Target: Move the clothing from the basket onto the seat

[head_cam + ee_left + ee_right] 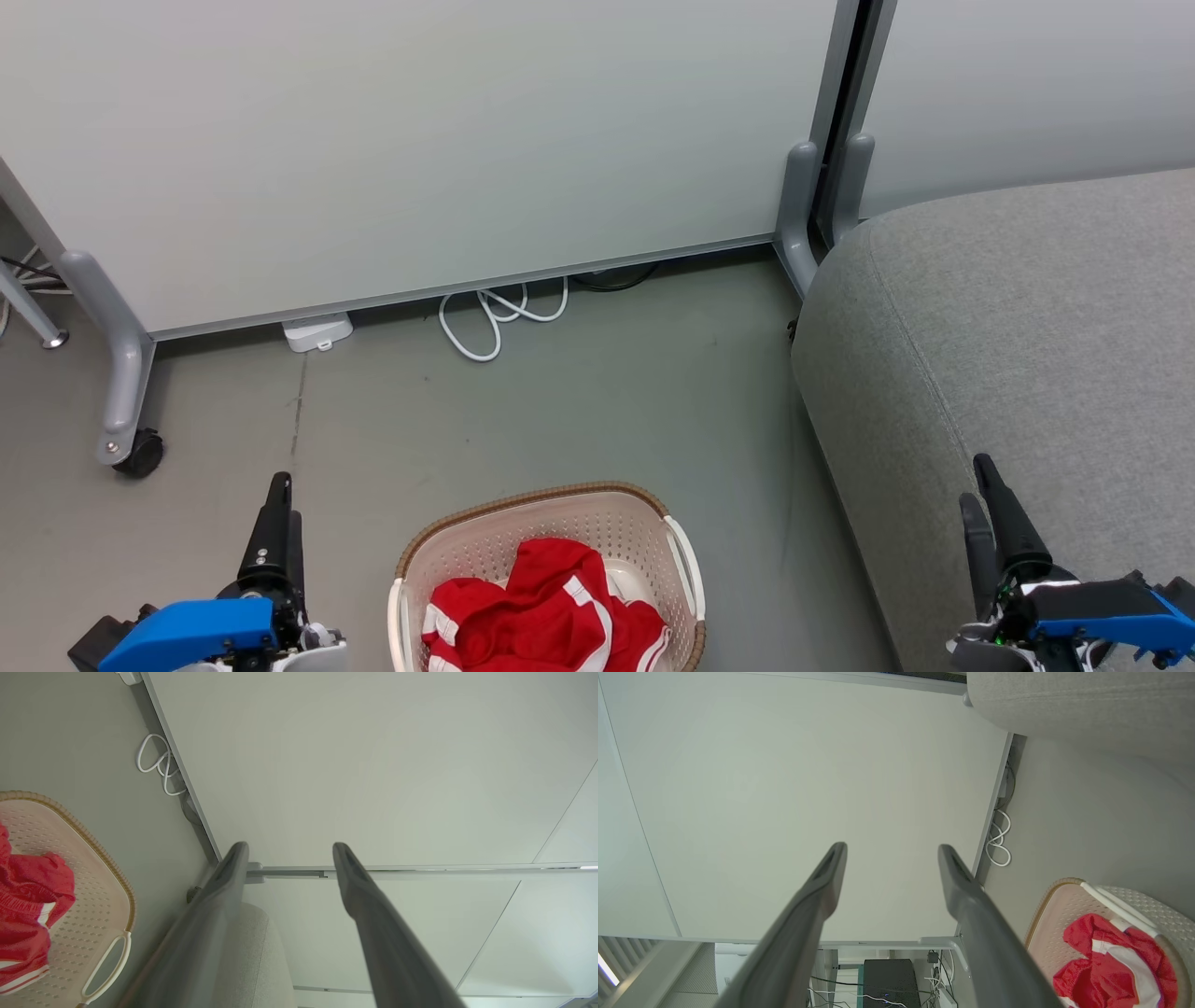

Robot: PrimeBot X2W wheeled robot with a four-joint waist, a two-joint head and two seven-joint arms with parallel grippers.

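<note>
Red clothing [551, 611] with white stripes lies crumpled in the cream basket [597, 523] on the floor at the bottom middle of the head view. The basket [93, 891] and clothing [25, 914] show at the left of the left wrist view; the right wrist view has the basket [1052, 914] and clothing [1106, 956] at its lower right. The grey seat [1018, 345] fills the right side. My left gripper [277, 495] is open, left of the basket, holding nothing. My right gripper [976, 485] is open above the seat's front part, also holding nothing.
A pale partition panel [420, 140] on grey legs, one with a black castor [138, 455], stands behind the basket. A white cable [495, 317] and a white power strip [317, 331] lie at its foot. Bare grey floor lies between basket and panel.
</note>
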